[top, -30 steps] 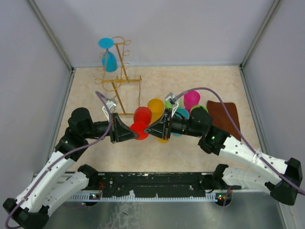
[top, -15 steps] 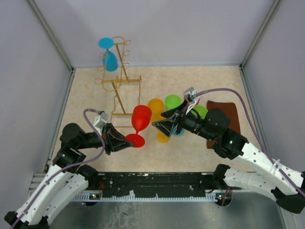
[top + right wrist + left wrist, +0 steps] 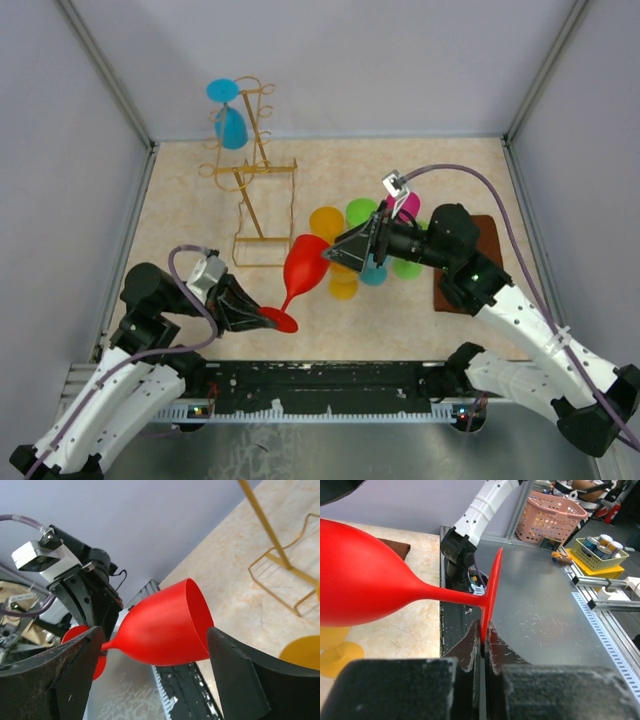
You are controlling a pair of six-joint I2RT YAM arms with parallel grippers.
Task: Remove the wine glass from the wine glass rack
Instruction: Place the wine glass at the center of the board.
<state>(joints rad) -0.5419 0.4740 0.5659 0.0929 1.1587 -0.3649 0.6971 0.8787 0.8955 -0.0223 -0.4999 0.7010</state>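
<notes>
My left fingers point(image 3: 262, 315) are pressed together on the flat foot of the red wine glass point(image 3: 305, 262), pinching the disc by its edge. In the left wrist view the foot stands on edge between the two pads, with the thin stem running away from it to the bowl. The glass is off the counter point(image 3: 180, 230) and tilted, foot low and near on the left, bowl higher and pointing right and away. It sits near the middle of the scene, clear of the wine glass rack point(image 3: 255, 170).

My right fingers point(image 3: 342, 255) are spread wide and hold nothing. They face the mouth of the red bowl from the right. In the right wrist view the bowl lies in the gap between them, with daylight between the glass and one finger. The other finger is just beside the rim; I cannot tell whether it touches.

The rack stands upright at the far left of the counter, its wire base resting on the surface. A blue wine glass point(image 3: 230, 125) hangs upside down from one of its upper arms, foot on top.

To the right of the red glass a yellow glass point(image 3: 328, 222), a green glass point(image 3: 362, 212) and a pink glass point(image 3: 405, 205) are clustered on the counter, partly hidden behind my right arm. A brown mat point(image 3: 487, 232) lies beyond them toward the right wall.
</notes>
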